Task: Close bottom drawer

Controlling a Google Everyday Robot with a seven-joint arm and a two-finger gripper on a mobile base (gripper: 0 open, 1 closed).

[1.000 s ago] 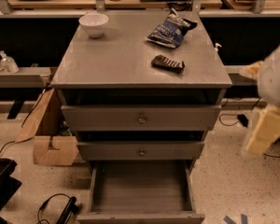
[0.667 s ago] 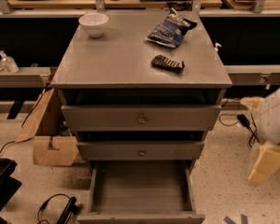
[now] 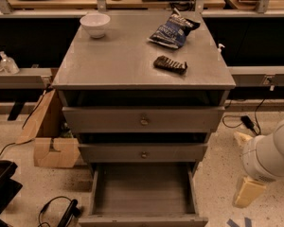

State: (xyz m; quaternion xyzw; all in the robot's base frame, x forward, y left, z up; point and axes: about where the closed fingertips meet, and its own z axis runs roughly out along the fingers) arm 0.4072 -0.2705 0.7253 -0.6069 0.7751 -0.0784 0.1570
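Observation:
The bottom drawer [image 3: 142, 189] of the grey cabinet [image 3: 132, 60] is pulled far out toward the camera. Its shallow box looks empty, and its slim front panel [image 3: 143, 220] lies at the frame's lower edge with the knob out of view. The two drawers above it, each with a small brass knob, stand nearly shut. My gripper [image 3: 244, 167] is low at the right of the cabinet, beside the open drawer and apart from it. Its cream fingers [image 3: 248, 192] are spread open and hold nothing. The white arm [image 3: 272, 152] covers part of it.
A white bowl [image 3: 94, 24], a blue snack bag [image 3: 173, 30] and a dark snack bar [image 3: 170, 65] lie on the cabinet top. A cardboard box [image 3: 49, 136] stands on the floor at the left. Black cables [image 3: 61, 214] and a dark object lie at the lower left.
The arm and gripper have come down along the cabinet's right side, from drawer-top height to beside the open bottom drawer. The drawer has not moved.

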